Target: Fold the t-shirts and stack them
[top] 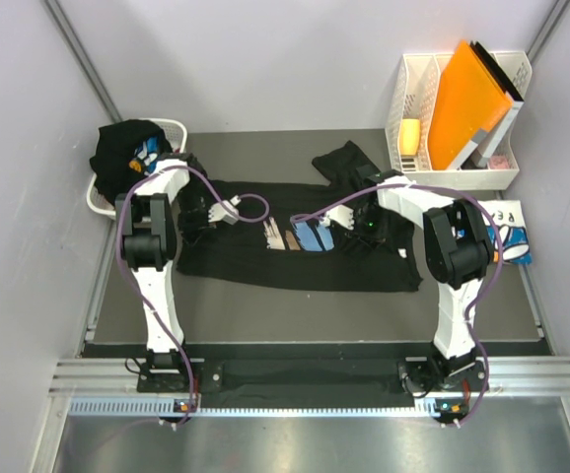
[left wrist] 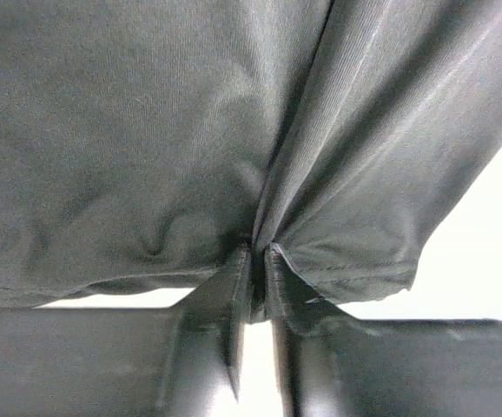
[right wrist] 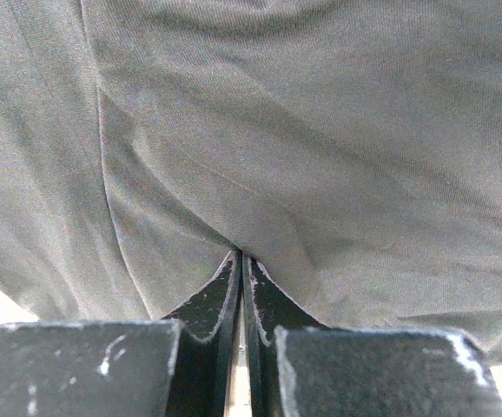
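Black cotton of the printed t-shirt (top: 265, 264) gathers into a crease right between the fingers of the left gripper (left wrist: 253, 261), which are pinched nearly together on it. On the right gripper (right wrist: 240, 261) the fingers press fully together, nipping a fold of the same shirt at their tips. Its chest print (top: 300, 236) lies between the two pairs of fingers.

A robot lab test cell: plain pale walls (top: 265, 59) box in the dark table (top: 265, 310), with an aluminium mounting rail (top: 98, 379) along the table's near edge.
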Controlling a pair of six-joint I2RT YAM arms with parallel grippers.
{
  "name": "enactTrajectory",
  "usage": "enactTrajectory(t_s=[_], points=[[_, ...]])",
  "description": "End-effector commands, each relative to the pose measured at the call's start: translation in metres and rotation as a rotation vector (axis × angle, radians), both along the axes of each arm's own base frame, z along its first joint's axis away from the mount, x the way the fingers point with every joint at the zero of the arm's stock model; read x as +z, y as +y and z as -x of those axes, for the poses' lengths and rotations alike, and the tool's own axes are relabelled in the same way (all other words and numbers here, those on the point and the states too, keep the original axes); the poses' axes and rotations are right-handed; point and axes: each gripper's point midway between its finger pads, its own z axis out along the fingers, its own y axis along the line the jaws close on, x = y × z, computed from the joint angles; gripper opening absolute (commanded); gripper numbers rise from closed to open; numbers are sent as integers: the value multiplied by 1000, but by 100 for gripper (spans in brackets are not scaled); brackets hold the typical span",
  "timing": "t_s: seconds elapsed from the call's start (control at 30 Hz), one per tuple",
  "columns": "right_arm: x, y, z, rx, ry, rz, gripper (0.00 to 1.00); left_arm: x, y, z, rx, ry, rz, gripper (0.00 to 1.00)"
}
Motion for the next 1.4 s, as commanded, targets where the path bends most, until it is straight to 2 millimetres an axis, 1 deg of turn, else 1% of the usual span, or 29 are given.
enactTrajectory(t_s=[0.0, 0.07, 0.17, 0.3, 0.4, 0.43, 0.47, 0.5, 0.57, 0.6, 0.63, 0.67, 0.73, 0.87, 0.93, 1.03, 1.07, 1.13, 1.23, 1.27, 1.3, 1.33, 1.37], points=[[-18, 9, -16, 24, -49, -12, 1, 25, 8, 38, -43, 133, -28, 30], [-17, 10, -16, 26, -53, -11, 2, 26, 12, 39, -48, 136, -51, 34], [-17, 8, -15, 24, -54, -8, 3, 23, 20, 50, -71, 168, -85, 38], [-17, 6, -14, 25, -60, -1, 3, 24, 27, 52, -79, 176, -122, 39], [-16, 5, -14, 25, -69, -3, 4, 27, 33, 45, -84, 140, -161, 39], [-17, 5, -12, 25, -67, -2, 4, 27, 34, 44, -78, 131, -168, 41], [-17, 5, -12, 25, -68, -3, 6, 25, 37, 37, -72, 97, -184, 43], [-16, 4, -13, 23, -70, -2, 6, 25, 37, 34, -73, 86, -189, 44], [-17, 4, -11, 22, -68, -3, 8, 22, 39, 27, -62, 57, -203, 44], [-17, 4, -10, 22, -66, -6, 8, 21, 48, 26, -33, 51, -206, 44], [-18, 4, -9, 22, -64, -4, 9, 21, 49, 23, -25, 40, -211, 44], [-18, 5, -9, 23, -64, -6, 13, 22, 50, 20, -21, 27, -213, 51], [-18, 3, -7, 26, -63, -2, 13, 23, 52, 14, -13, -2, -221, 51], [-19, 2, -7, 35, -64, -2, 14, 31, 58, -2, 23, -60, -231, 52], [-18, 3, -8, 35, -67, -3, 15, 34, 58, -4, 36, -67, -226, 52], [-13, 5, -11, 37, -83, -14, 18, 45, 59, -9, 57, -104, -220, 52], [-9, 6, -12, 37, -93, -22, 23, 52, 57, -13, 60, -129, -216, 52], [-3, 8, -15, 38, -110, -34, 25, 60, 55, -16, 70, -156, -197, 55], [20, 13, -26, 24, -162, -60, 39, 78, 42, -17, 94, -195, -146, 57], [34, 16, -30, 13, -191, -82, 41, 79, 30, -15, 97, -190, -94, 57], [47, 19, -37, 9, -222, -102, 42, 81, 26, -13, 94, -193, -88, 57], [55, 20, -38, 4, -234, -112, 45, 85, 23, -12, 99, -204, -80, 57], [70, 22, -41, -6, -262, -133, 47, 84, 18, -10, 92, -207, -76, 57]])
